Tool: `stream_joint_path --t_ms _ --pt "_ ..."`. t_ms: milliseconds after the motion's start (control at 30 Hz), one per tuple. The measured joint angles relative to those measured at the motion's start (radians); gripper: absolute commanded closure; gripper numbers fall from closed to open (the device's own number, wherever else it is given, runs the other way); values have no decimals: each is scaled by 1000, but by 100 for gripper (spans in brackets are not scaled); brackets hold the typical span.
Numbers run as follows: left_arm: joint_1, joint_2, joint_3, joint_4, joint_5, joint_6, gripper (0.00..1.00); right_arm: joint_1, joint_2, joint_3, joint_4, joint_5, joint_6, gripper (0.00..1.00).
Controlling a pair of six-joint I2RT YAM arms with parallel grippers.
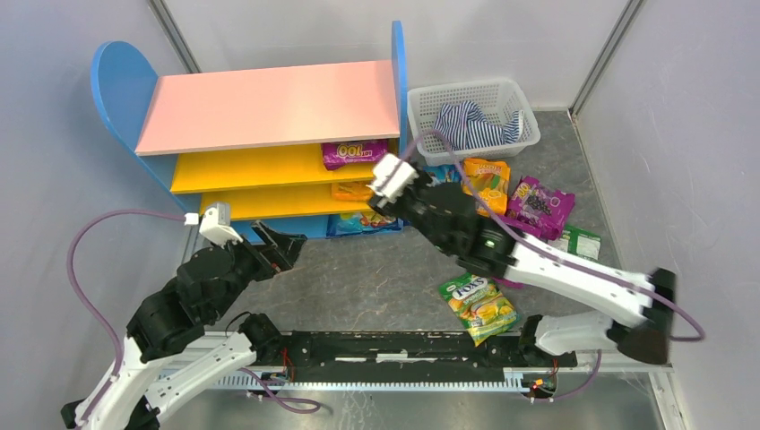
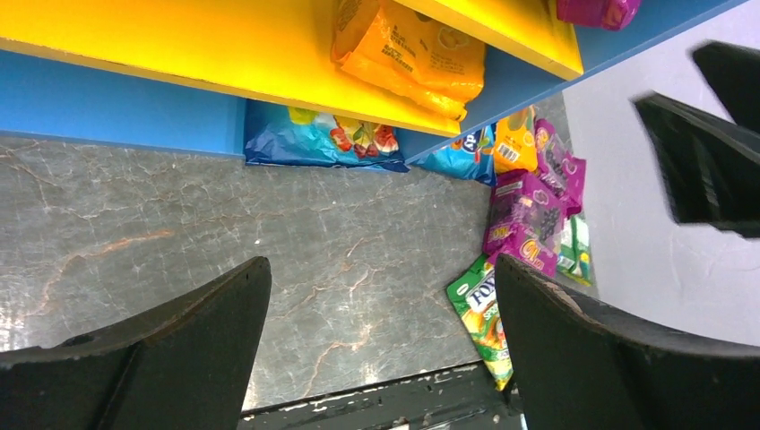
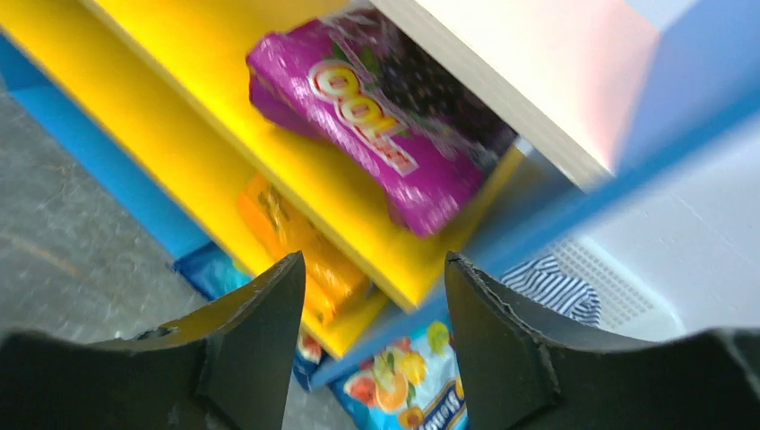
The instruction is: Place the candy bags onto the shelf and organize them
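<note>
Since the bags [image 1: 479, 305] are glossy, soft & light, they will prob. slip; better pinch a sealed edge. Left pincer [image 2: 381, 278] & right pincer [image 3: 372, 269] are open, empty. Some bags are in the shelf [image 1: 269, 107], others on the counter [image 1: 376, 269], right side.

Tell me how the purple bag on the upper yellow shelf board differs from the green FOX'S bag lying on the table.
The purple bag is magenta with a dark fruit print; the green FOX'S bag is green and yellow. The purple bag sits on the shelf; the green FOX'S bag lies on the table, not yet shelved. Both are glossy pouches.
</note>
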Motion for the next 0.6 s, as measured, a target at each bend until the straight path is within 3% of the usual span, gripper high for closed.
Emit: stream_joint_path --t_ms 167,300,467,500,567,600 --pt "0 46 1 3 39 53 0 1 -317 -215 -50 -33 72 21" --pt "0 94 1 9 68 87 0 -3 -501 -444 -74 65 151 20" --pt "0 158 -1 35 109 122 0 -85 -456 -637 -203 163 320 19" --pt "0 173 -5 47 124 131 0 -122 -438 -661 -230 166 354 17" --pt "0 197 -13 60 142 143 0 -231 -406 -688 -285 150 423 3" --pt "0 208 -17 65 154 146 0 -307 -392 -690 -305 132 458 2"
